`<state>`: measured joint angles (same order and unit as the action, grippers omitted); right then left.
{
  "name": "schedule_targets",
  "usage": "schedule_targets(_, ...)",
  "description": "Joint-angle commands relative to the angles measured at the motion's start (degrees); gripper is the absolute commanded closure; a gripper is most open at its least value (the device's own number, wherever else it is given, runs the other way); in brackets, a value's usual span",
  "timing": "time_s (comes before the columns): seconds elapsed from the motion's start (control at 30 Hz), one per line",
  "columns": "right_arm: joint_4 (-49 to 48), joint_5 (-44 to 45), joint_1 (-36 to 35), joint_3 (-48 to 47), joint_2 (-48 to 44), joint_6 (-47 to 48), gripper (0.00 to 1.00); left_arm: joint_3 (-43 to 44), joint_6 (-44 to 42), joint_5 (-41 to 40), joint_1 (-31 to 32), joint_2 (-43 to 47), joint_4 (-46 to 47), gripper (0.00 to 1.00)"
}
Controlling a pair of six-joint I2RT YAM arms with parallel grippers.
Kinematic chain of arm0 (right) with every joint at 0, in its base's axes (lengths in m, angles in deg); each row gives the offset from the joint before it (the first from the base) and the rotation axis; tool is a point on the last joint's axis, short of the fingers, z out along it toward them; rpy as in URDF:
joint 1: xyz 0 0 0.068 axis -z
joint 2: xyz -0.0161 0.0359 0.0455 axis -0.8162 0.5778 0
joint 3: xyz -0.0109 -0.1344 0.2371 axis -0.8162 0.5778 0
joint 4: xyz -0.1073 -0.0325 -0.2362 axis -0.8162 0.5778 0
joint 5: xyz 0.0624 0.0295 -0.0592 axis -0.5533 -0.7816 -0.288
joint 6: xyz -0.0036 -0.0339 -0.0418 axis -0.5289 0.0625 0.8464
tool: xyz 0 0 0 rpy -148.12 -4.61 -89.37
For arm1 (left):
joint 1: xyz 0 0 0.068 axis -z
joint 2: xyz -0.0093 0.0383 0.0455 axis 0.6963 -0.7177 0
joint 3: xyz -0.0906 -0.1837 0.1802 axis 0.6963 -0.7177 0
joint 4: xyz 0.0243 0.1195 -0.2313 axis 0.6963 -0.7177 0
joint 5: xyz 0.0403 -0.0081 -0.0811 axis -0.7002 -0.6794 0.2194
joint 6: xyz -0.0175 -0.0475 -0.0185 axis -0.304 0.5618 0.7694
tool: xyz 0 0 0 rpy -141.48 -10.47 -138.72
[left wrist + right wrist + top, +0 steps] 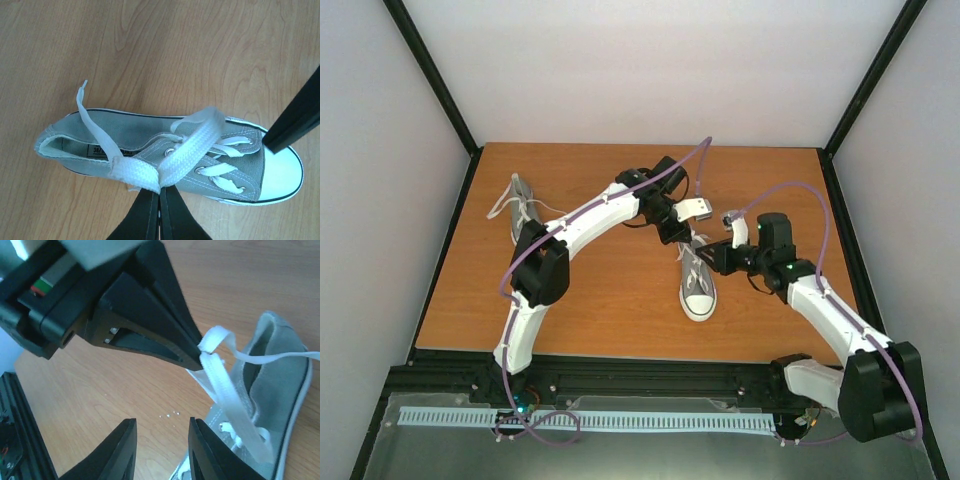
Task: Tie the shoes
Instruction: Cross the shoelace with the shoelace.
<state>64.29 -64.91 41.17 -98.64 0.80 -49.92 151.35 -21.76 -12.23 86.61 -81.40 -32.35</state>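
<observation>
table [620, 310]: wooden | grey sneaker [698, 288]: mid-table, toe toward the bases; second sneaker [521, 212] far left | left gripper [159, 196]: closed, pinching the white lace loop [192, 145] | right gripper [160, 450]: partly open, empty | advice: keep the loop taut, bring right fingers around the free lace end [80, 102].

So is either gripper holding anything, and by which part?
The left gripper pinches the white lace at a fold in it; the right gripper holds nothing.
</observation>
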Motion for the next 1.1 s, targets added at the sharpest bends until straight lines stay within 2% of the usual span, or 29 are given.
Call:
schedule_targets(0.0, -14.39, -6.76, 0.04, 4.60, 2.94, -3.93, 0.72, 1.41, 1.40, 0.92, -0.45, 2.11, 1.19, 0.99)
schedule_targets(0.13, -21.77, -7.87, 0.07, 5.74, 9.26, -6.24, 0.75, 2.93, 2.11, 3.14, -0.82, 1.41, 0.28, 0.99)
schedule_targets(0.43, -35.15, 4.28, 0.12, 9.69, 11.58, -2.03, 0.78, 3.66, 1.21, 5.14, -0.95, 0.46, -0.65, 0.99)
schedule_targets(0.77, -40.73, 6.09, 0.08, 9.03, 15.92, 2.83, 0.78, 7.09, 1.19, 5.46, -1.33, -2.38, -1.58, 0.99)
schedule_targets(0.93, -42.96, 7.55, 0.09, 8.75, 19.46, 4.19, 0.77, 7.93, 1.09, 8.16, -2.41, -3.10, -2.25, 0.99)
schedule_targets(1.07, -46.00, 9.21, -2.44, 8.90, 20.01, 4.89, 0.74, 8.98, 1.37, 9.06, -3.37, -4.46, -3.18, 0.99)
